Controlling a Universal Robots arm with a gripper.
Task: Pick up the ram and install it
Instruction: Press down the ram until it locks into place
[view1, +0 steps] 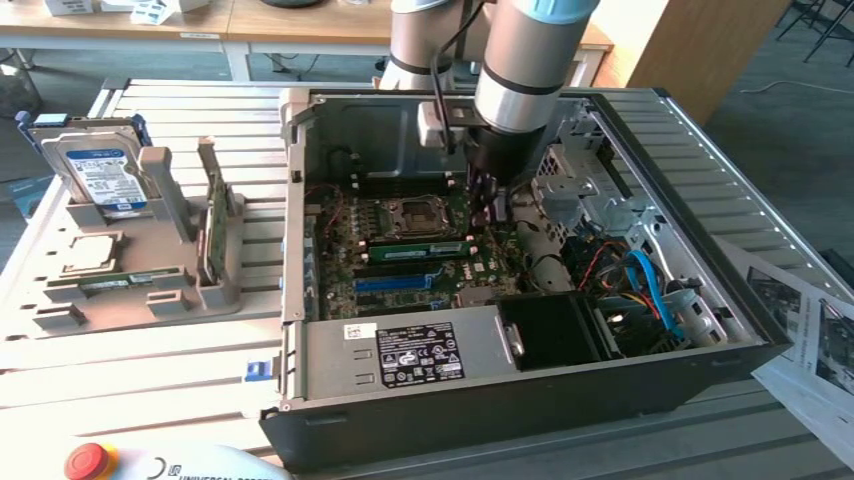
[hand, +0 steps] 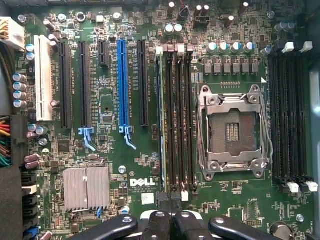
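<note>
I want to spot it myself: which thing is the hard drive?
Find the grey tray beside the computer case, on the exterior view's left. The hard drive stands at its far end, the only silver box with a blue label.

From the exterior view my arm (view1: 527, 80) runs off the top edge and covers part of the motherboard (view1: 400, 250) behind it. I can't see the hand's fingertips there; they sit low inside the computer case (view1: 534, 400). In the wrist view the hand (hand: 172, 220) is cut by the frame edge. The hard drive (view1: 100, 175) label is too small for me to read, and the papers (view1: 801, 330) run off the exterior view's right.
</note>
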